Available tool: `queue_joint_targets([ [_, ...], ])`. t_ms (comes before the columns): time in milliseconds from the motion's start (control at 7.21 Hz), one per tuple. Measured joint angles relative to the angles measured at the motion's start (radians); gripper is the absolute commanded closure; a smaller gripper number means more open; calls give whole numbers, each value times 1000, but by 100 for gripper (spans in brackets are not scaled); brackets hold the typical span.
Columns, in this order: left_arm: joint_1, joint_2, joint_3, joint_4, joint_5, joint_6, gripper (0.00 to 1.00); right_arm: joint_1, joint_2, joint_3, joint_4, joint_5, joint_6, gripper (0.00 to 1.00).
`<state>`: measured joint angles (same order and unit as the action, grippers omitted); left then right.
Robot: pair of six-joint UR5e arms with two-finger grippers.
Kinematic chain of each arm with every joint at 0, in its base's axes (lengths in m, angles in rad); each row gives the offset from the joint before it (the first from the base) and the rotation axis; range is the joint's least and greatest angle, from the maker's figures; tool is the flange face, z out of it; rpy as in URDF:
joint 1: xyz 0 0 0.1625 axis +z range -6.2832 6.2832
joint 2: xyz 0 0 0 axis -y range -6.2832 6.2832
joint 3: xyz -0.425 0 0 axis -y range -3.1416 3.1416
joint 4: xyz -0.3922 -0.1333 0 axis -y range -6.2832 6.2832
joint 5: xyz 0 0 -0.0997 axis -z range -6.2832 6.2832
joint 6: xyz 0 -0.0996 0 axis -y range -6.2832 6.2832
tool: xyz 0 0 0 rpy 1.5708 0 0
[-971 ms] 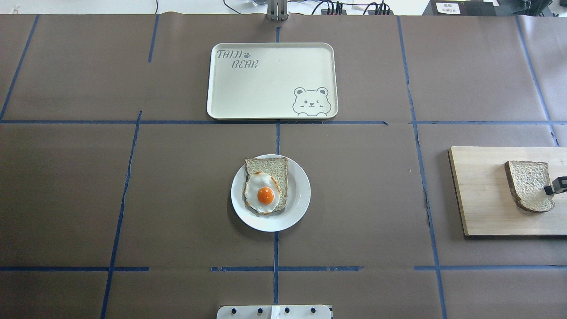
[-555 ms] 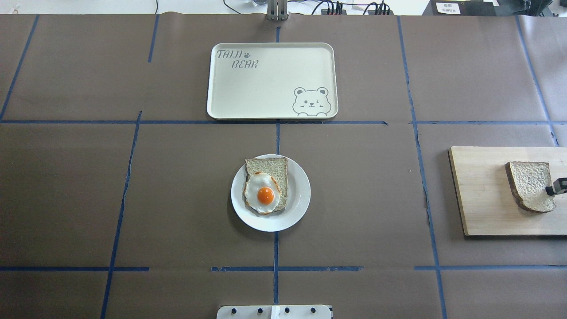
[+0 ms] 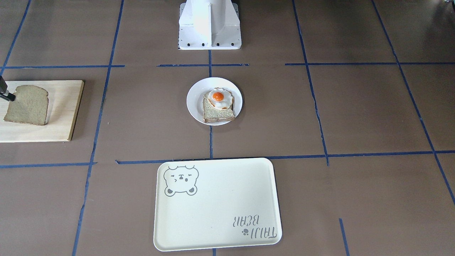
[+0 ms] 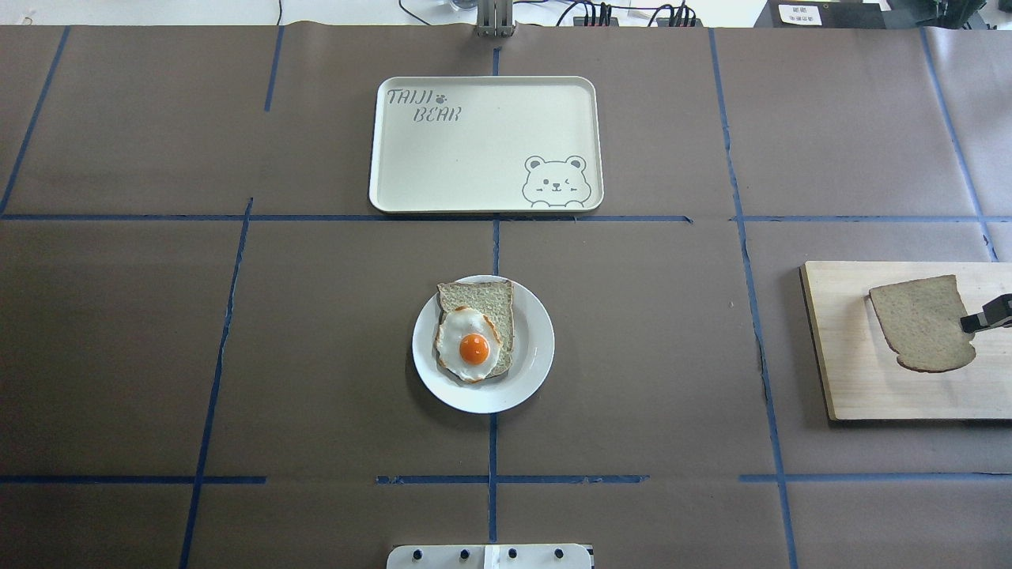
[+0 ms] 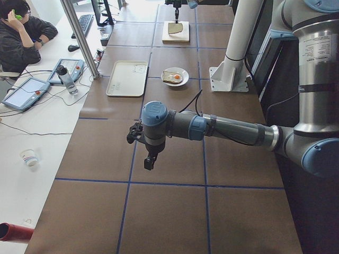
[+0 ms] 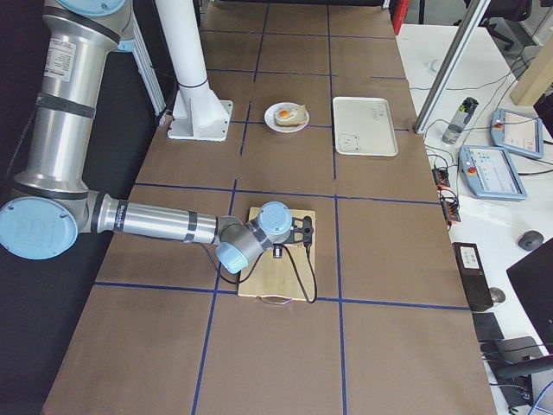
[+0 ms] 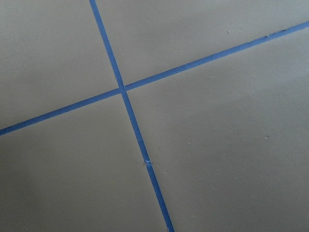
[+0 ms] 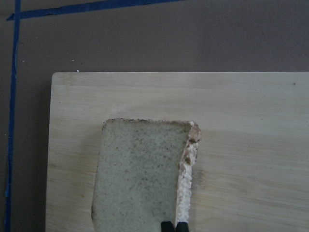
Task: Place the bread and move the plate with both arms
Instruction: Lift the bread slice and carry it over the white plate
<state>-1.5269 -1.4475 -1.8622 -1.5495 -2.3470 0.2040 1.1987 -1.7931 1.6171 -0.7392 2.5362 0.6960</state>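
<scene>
The bread [image 4: 921,324] is a plain whole-wheat slice held over the wooden board at the table's right end. My right gripper [image 4: 983,319] is shut on its crust edge; the wrist view shows the slice [image 8: 140,174] with the two fingertips [image 8: 167,226] pinched on it. It also shows in the front view [image 3: 26,105]. The white plate [image 4: 534,359] sits mid-table and carries another slice topped with a fried egg [image 4: 473,341]. My left gripper [image 5: 149,159] hangs over bare table far from the plate; I cannot tell whether it is open or shut.
The wooden board [image 4: 854,387] lies at the right edge. A cream tray with a bear drawing [image 4: 482,142] lies beyond the plate. The white pedestal [image 3: 209,25] stands on the robot's side. An operator [image 5: 21,32] sits beside the table.
The bread has come up off the board and shifted a little to the left in the right gripper's hold; it now hangs flatter. Plate and tray have not moved.
</scene>
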Motion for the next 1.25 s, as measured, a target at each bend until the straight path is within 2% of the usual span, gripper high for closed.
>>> queue_joint_targets([
  [416, -1, -8, 0, 0, 0, 0, 0, 14, 139, 195, -264, 50, 57, 100],
  [694, -1, -13, 0, 0, 0, 0, 0, -40, 310, 234, -334, 80, 190, 100],
  [971, -2, -15, -1, 0, 0, 0, 0, -186, 494, 237, -336, -1, 426, 100],
  [1249, -2, -19, -2, 0, 0, -1, 0, -365, 616, 233, -332, -193, 592, 100],
])
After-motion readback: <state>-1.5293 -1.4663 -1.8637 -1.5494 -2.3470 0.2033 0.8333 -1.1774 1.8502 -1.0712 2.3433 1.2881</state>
